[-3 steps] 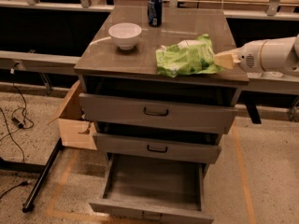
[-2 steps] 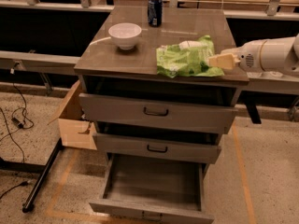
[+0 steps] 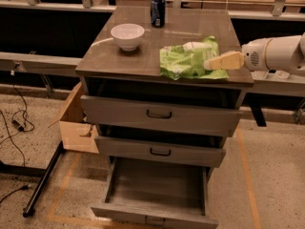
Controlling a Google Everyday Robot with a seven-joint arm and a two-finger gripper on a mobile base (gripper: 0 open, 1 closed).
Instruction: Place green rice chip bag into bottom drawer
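Observation:
The green rice chip bag (image 3: 188, 62) lies flat on the right front of the cabinet top (image 3: 119, 61). It is bright light green with white patches. My gripper (image 3: 209, 64) reaches in from the right on a white arm (image 3: 274, 55), and its tan tip is over the bag's right edge. The bottom drawer (image 3: 157, 187) is pulled wide open below, showing a plain grey interior with nothing in it. The two upper drawers (image 3: 159, 114) with dark bar handles are slightly ajar.
A white bowl (image 3: 127, 36) and a dark soda can (image 3: 157, 11) stand on the cabinet top behind the bag. A cardboard box (image 3: 76, 123) sits on the floor to the left of the cabinet. Cables and a black bar lie on the floor at left.
My gripper has moved a little further left over the bag's right edge. The bag, bowl and drawers have not moved.

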